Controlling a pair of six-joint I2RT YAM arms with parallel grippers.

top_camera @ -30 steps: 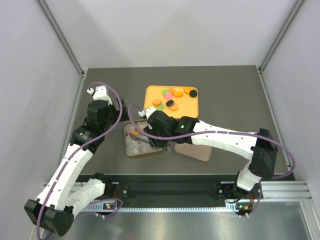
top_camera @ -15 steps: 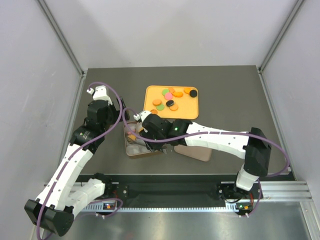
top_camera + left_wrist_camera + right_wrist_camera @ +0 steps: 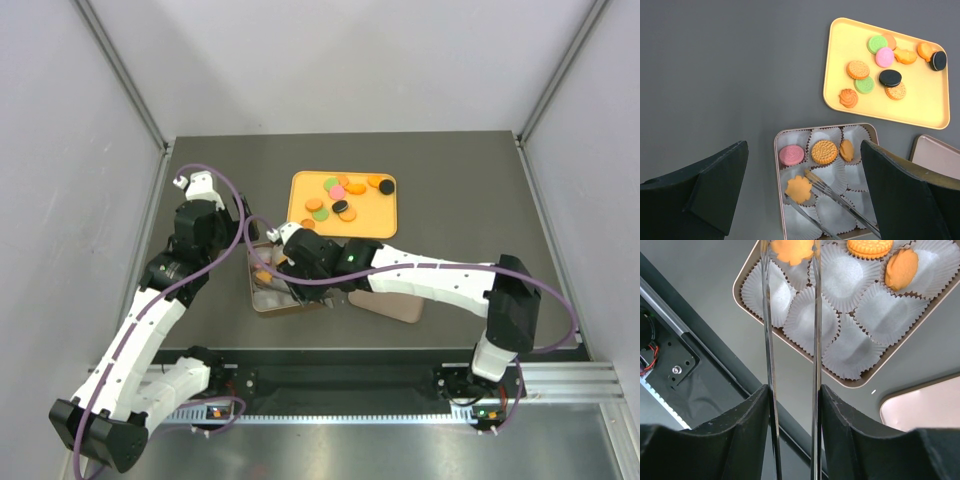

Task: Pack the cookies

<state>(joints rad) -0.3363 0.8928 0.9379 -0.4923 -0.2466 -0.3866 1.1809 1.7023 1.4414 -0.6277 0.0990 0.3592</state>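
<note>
Looking at the right gripper (image 3: 792, 410): clamped on metal tongs (image 3: 815, 340), fingers pressing both blades from outside. The tong tips flank a flower-shaped orange cookie (image 3: 798, 189) over a paper cup (image 3: 808, 320) in the left column of the tin (image 3: 778, 200). Can't tell if it rests in the cup or hangs just above.

The tin's far row holds a pink cookie (image 3: 791, 154), a round orange cookie (image 3: 824, 152) and an orange cookie on edge (image 3: 847, 150), one per cup. The other cups are bare white paper.

The left gripper (image 3: 804, 165) has its jaws spread wide, holds nothing, and hangs above the table (image 3: 715, 75) on the tin's left side.

The remaining cookies (image 3: 885, 57) lie loose on the yellow tray (image 3: 840, 45) beyond the tin: orange, green, pink, two black, spread from its near left part to its far right corner. The tin lid (image 3: 388, 300) lies flat just right of the tin, under the right forearm.
</note>
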